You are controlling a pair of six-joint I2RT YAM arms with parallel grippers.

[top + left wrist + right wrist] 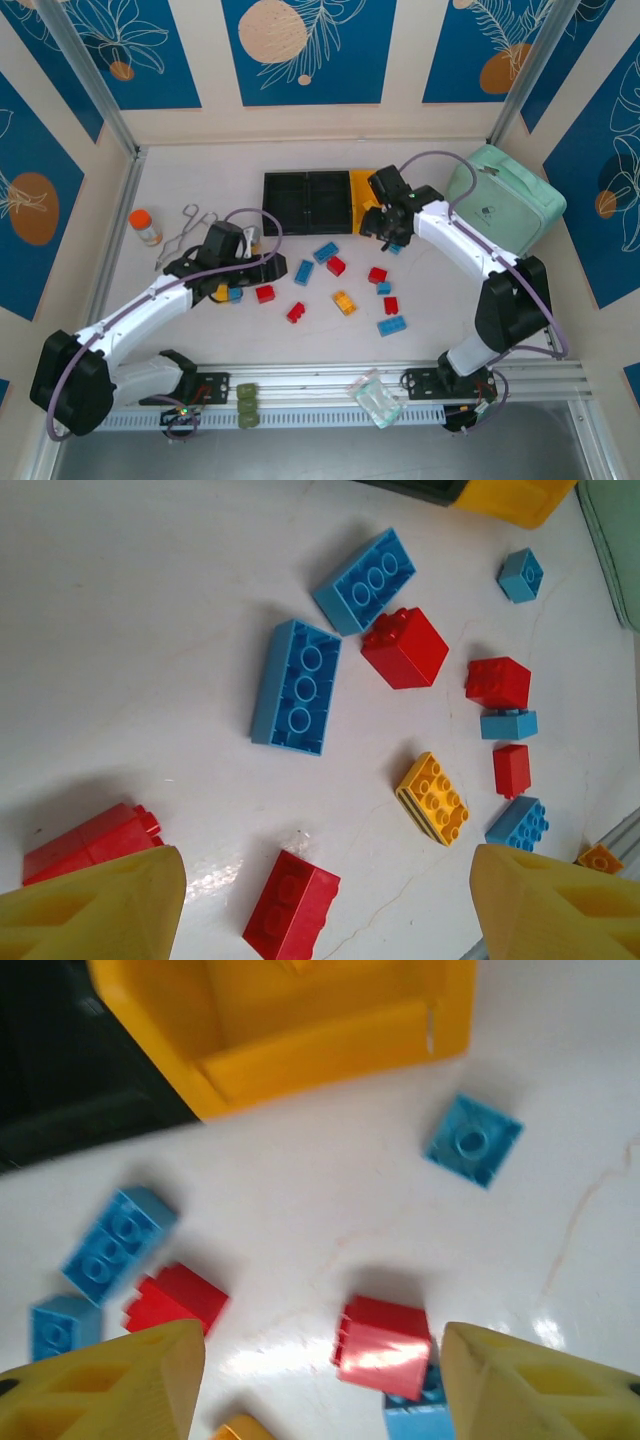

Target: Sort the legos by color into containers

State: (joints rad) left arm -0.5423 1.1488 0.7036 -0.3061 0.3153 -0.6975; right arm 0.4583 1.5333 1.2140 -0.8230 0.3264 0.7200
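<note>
Left hand (325,880) and right hand (320,1350) both gape empty; yellow bin (300,1055) cut off by the frame (blurred too).

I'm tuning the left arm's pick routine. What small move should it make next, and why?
Probably lower the left gripper over the red brick, then close. Its yellow fingers stand open with nothing held. The brick lies on the table between them, clear of its neighbours, so it looks the easiest to grab cleanly.
</note>
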